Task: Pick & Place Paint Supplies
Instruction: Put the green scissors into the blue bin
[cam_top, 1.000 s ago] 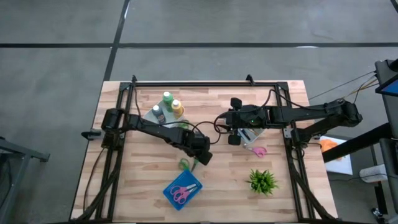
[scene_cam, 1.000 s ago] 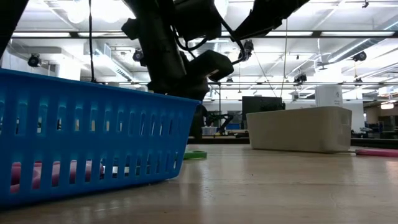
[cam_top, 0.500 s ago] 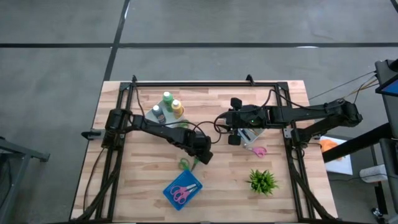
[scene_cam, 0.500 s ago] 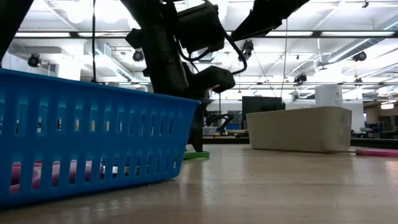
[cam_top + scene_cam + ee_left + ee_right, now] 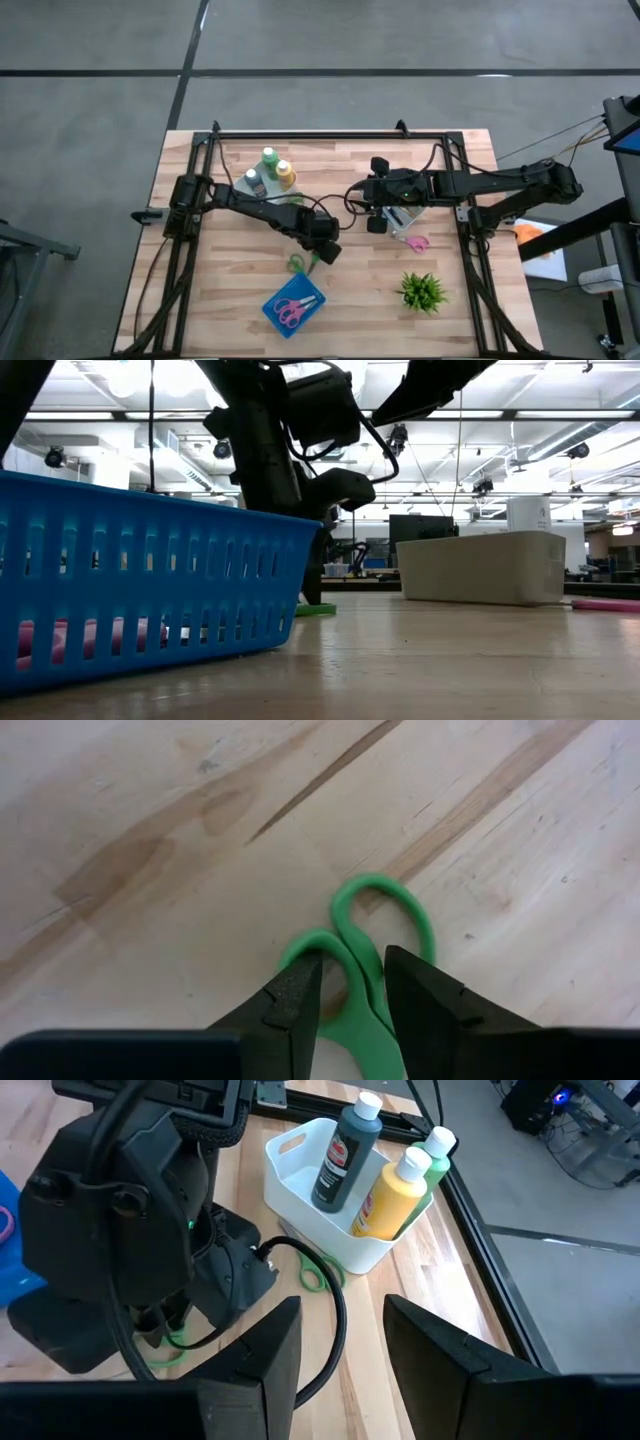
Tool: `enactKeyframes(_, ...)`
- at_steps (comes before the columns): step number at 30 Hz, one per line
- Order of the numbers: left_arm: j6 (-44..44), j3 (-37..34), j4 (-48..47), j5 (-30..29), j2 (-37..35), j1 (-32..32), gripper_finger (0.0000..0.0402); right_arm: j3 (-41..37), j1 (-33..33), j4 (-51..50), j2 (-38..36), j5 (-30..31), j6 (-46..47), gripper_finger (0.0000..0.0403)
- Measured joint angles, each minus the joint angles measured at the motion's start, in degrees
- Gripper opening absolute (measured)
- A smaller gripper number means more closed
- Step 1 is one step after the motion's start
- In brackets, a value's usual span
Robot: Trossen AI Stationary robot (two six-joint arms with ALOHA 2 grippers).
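On the wooden table (image 5: 460, 300), the left gripper (image 5: 348, 995) is straddling the handle of green scissors (image 5: 375, 975), fingers narrowly spread around one loop. The right gripper (image 5: 340, 1342) is hovering, fingers parted, holding nothing. Three paint bottles (image 5: 385, 1165) are standing in a white bin (image 5: 300, 1175); their labels are unreadable. Ceiling lights (image 5: 560, 420) are glowing beyond a blue basket (image 5: 140, 580).

Three squeeze bottles (image 5: 385, 1180), two green scissors (image 5: 370, 970), one plant (image 5: 422, 291)
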Motion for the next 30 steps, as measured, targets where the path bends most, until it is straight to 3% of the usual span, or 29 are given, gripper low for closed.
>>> enactKeyframes(16,0.8,-0.3,-10.6,0.5,-2.3,2.3,0.0119,0.0,0.0,0.0,0.0,0.0,0.0,0.0143)
enactKeyframes(22,-6.4,-0.4,-17.5,0.2,-2.5,3.7,0.0119,0.0,0.0,0.0,0.0,0.0,0.0,0.0143)
enactKeyframes(30,-15.3,-0.5,-18.4,-0.6,-2.6,4.0,0.0119,0.0,0.0,0.0,0.0,0.0,0.0,0.0143)
